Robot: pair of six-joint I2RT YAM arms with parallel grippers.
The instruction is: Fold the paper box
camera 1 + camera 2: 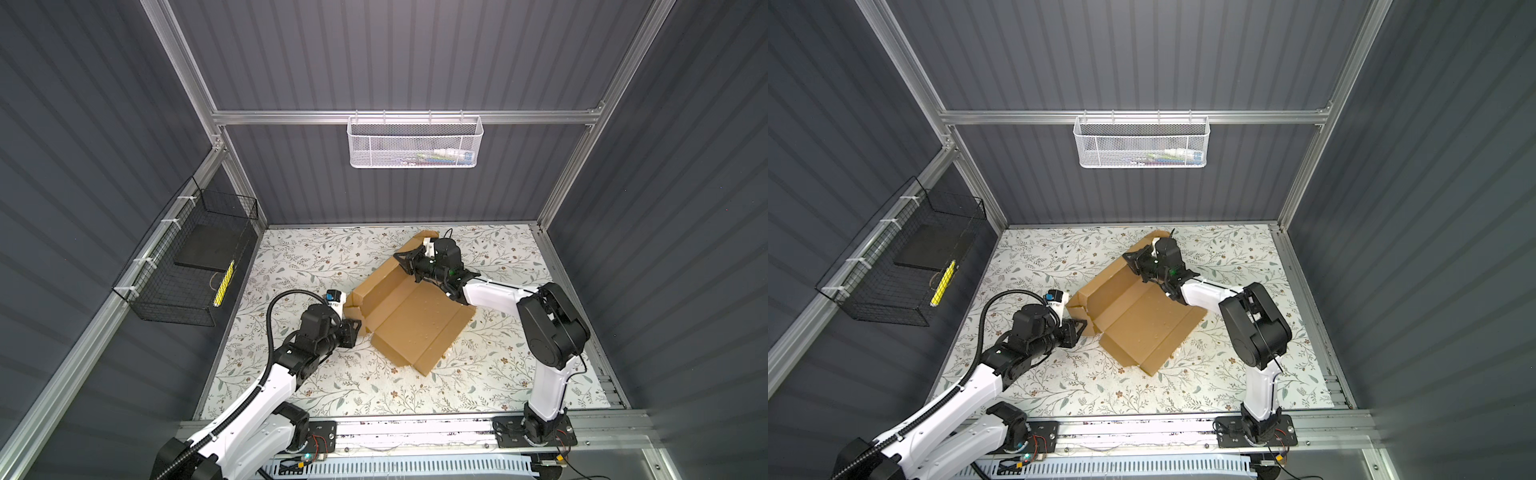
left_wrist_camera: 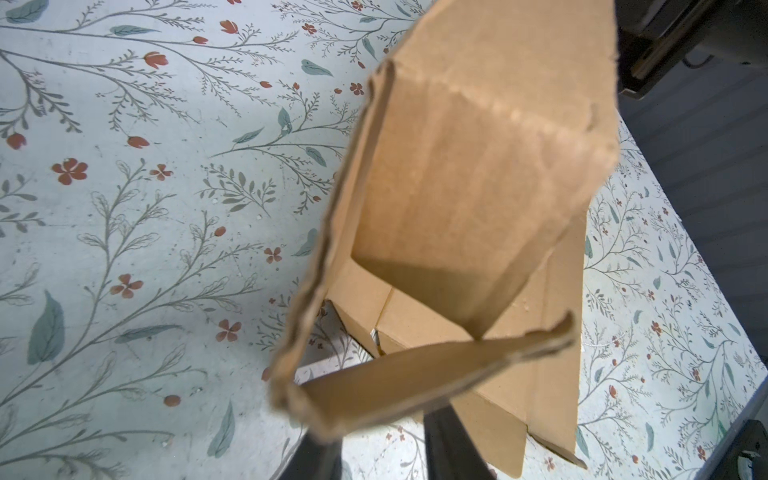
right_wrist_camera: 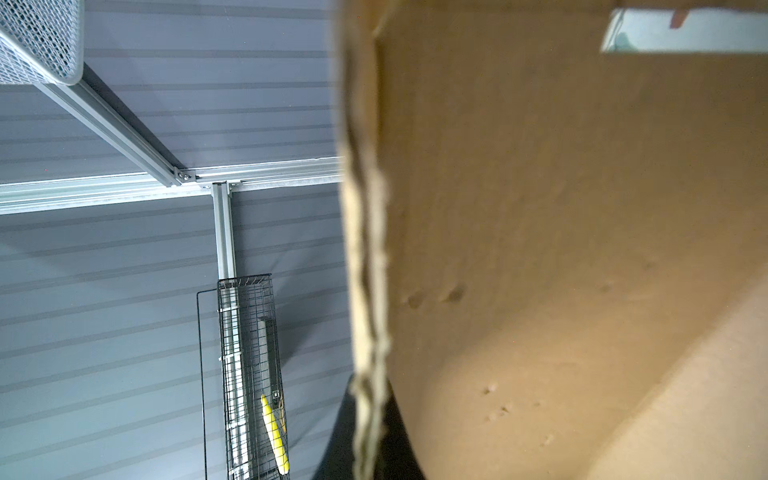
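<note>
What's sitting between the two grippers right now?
Only the paper box: it spans from the left gripper at its end flap to the right gripper on its raised wall, in both top views.

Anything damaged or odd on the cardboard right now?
Yes: the paper box is worn. Its raised edge at the right hand looks frayed and wavy, layers splitting, and small dents sit beside it. The flap by the left hand is ragged, its tip curled.
</note>
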